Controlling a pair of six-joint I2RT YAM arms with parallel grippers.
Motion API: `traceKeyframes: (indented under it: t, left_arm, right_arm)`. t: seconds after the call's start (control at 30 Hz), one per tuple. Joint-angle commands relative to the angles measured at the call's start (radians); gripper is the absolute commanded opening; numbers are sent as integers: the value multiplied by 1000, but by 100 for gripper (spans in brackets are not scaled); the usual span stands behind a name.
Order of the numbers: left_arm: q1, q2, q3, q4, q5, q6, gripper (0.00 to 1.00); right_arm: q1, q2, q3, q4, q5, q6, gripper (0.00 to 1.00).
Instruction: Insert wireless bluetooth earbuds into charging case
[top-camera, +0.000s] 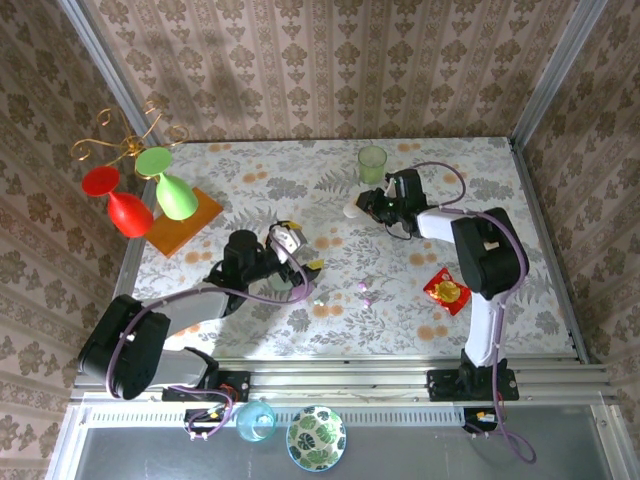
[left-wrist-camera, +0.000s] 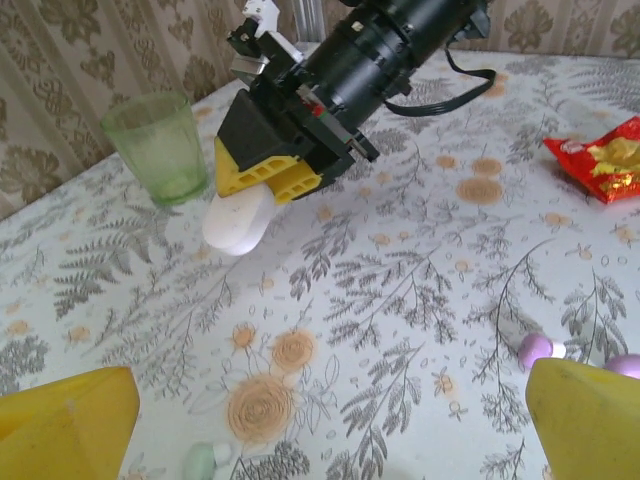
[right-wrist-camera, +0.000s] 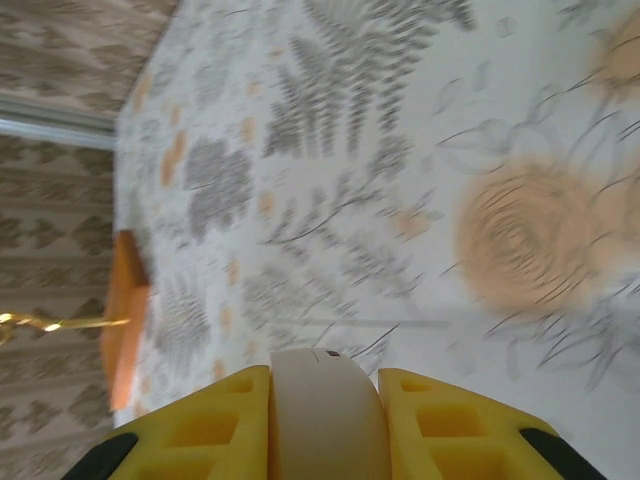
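The right gripper (right-wrist-camera: 325, 388) is clenched on a white case (right-wrist-camera: 322, 425). The left gripper (left-wrist-camera: 328, 405) hangs wide open over the table (left-wrist-camera: 400, 280), with purple earbuds (left-wrist-camera: 537, 348) lying beside one finger.

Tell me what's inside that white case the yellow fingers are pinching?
The white case looks closed, clamped in the right gripper, so its inside is covered. A purple earbud lies loose on the table.
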Motion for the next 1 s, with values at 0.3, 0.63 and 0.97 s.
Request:
traceKeyframes:
  t: [0.3,0.63,0.97]
  left_arm:
    - [-11,-60,-7,-121,-154,-104,100]
    - [-144,-197,5,-469,-484,-295,100]
    - [-165,-139,121,-829,-484,-615,89]
  right_arm:
    - [-61,78,128,-191,152,-101,56]
    - [-63,-264,-106,-251,156,-300,81]
    - [91,-529,-353,-332,167,-347,82]
